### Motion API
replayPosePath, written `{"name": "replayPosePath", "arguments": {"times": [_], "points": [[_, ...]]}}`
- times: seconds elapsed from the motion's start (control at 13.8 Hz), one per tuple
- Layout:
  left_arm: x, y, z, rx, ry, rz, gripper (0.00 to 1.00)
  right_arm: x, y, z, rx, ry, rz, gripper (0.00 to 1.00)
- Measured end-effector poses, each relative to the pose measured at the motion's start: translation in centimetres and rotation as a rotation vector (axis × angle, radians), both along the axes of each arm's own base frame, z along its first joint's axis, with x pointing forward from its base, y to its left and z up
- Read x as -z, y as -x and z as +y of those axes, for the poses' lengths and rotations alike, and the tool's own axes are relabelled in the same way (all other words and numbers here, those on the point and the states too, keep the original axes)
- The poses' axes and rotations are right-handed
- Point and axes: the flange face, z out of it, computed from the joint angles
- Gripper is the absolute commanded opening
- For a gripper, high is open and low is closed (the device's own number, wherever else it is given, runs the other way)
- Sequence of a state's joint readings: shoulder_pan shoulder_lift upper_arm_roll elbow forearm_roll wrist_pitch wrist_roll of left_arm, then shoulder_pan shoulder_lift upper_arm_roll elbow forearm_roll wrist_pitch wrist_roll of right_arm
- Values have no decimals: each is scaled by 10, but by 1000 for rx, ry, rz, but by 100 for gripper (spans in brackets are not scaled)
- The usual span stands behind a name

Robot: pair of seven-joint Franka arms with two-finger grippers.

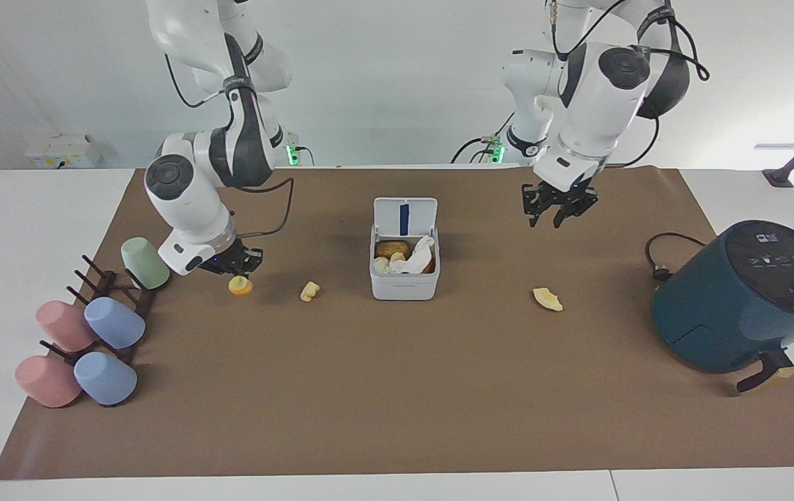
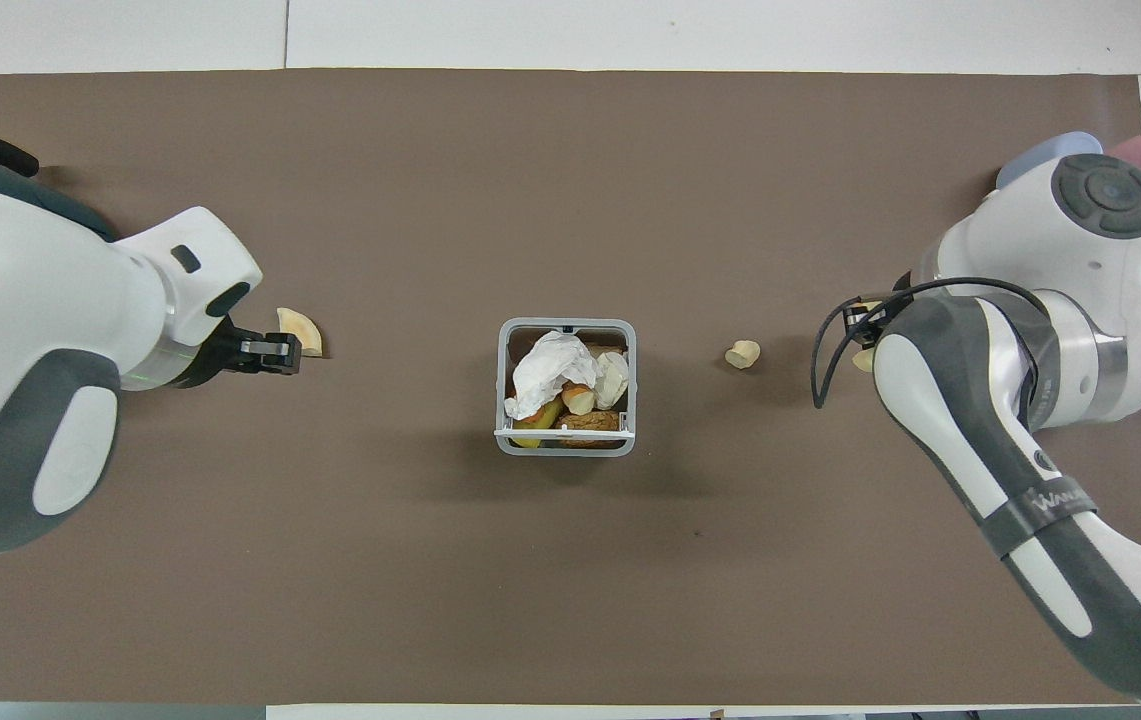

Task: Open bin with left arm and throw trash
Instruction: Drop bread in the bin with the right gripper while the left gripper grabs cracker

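Here the white bin stands mid-bench on the brown mat, its lid swung upright on the edge nearest the robots, blue strip facing out, with crumpled paper and food scraps inside. Level with the bin's front lie a tiny pale-yellow lump toward the right arm's end and a pale curved slice toward the left arm's end. The right gripper hangs just above the mat near the cup rack, pinching a yellow-orange block clear of the surface. The left gripper is raised over bare mat between the bin and the dark-teal air fryer, its fingers spread and holding nothing. Pastel cups rest on the rack.
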State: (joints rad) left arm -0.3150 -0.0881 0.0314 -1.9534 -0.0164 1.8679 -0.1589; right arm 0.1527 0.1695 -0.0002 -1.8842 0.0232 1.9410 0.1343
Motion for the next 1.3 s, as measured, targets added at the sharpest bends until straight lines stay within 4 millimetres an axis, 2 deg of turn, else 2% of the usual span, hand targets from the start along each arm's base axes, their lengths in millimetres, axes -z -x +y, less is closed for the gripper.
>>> {"name": "replayPosePath", "arguments": {"times": [0.14,0.29,0.36,0.58,0.8,0.87,0.94,1.01,1.09,1.3], "points": [[-9,-6,36,-16,1,-4,100,-48,5,80,73,9,-21,0],[-21,-10,63,-14,1,-3,100,-67,21,149,159,-27,-29,0],[-28,-12,73,-14,2,-6,100,-68,25,171,220,-64,-22,0],[-44,-18,88,-29,6,-33,100,-53,27,207,346,-148,-9,0],[-39,-35,95,-47,8,-45,100,-42,40,245,438,-163,-21,0],[-30,-44,94,-48,8,-47,100,-39,47,257,457,-172,-32,12],[-16,-55,92,-48,8,-50,100,-34,53,267,466,-179,-40,44],[3,-67,90,-48,8,-53,100,-30,58,271,469,-182,-45,88],[25,-78,87,-52,7,-54,100,-26,60,271,471,-181,-45,100],[93,-96,73,-86,12,-76,100,-27,59,269,476,-184,-51,100]]}}
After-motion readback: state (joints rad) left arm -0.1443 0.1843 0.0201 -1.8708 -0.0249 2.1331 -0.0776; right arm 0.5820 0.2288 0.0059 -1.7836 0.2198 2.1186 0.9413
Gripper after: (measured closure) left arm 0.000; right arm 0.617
